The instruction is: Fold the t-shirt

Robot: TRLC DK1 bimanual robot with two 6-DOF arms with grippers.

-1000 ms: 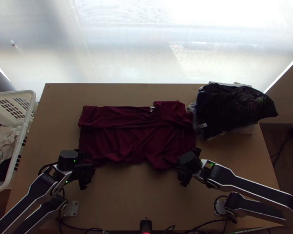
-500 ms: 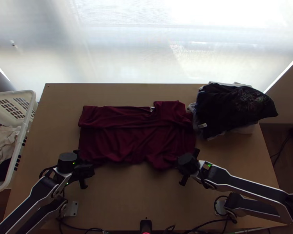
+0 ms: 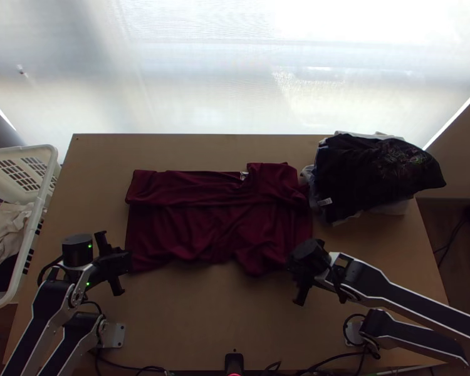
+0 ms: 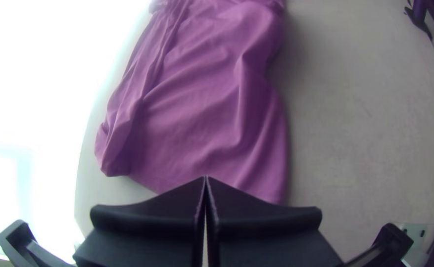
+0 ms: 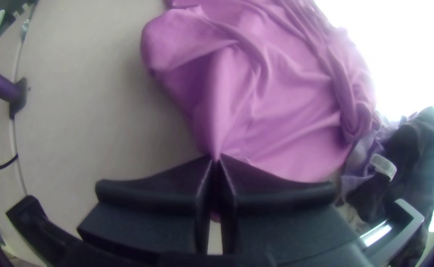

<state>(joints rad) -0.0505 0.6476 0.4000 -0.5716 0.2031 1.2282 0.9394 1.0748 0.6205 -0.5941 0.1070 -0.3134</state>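
Observation:
The dark red t-shirt (image 3: 216, 229) lies wide across the middle of the table, its far part folded over in a long band and its near part wrinkled. My left gripper (image 3: 128, 262) is at the shirt's near left corner. In the left wrist view the left gripper (image 4: 205, 179) is shut, with no cloth visible between its fingers, and the t-shirt (image 4: 192, 118) stretches away past the tips. At the near right corner is my right gripper (image 3: 291, 264). The right wrist view shows the right gripper (image 5: 216, 159) shut on a pinched edge of the t-shirt (image 5: 276, 113).
A pile of dark and white clothes (image 3: 373, 175) sits at the table's far right, close beside the shirt. To the left stands a white basket (image 3: 41, 188) with cloth in it. Bare wood (image 3: 210, 307) lies in front of the shirt.
My left gripper has moved left, off the shirt's near left part to beside its corner. The right gripper has stayed nearly in place, and the cloth near it has moved a little.

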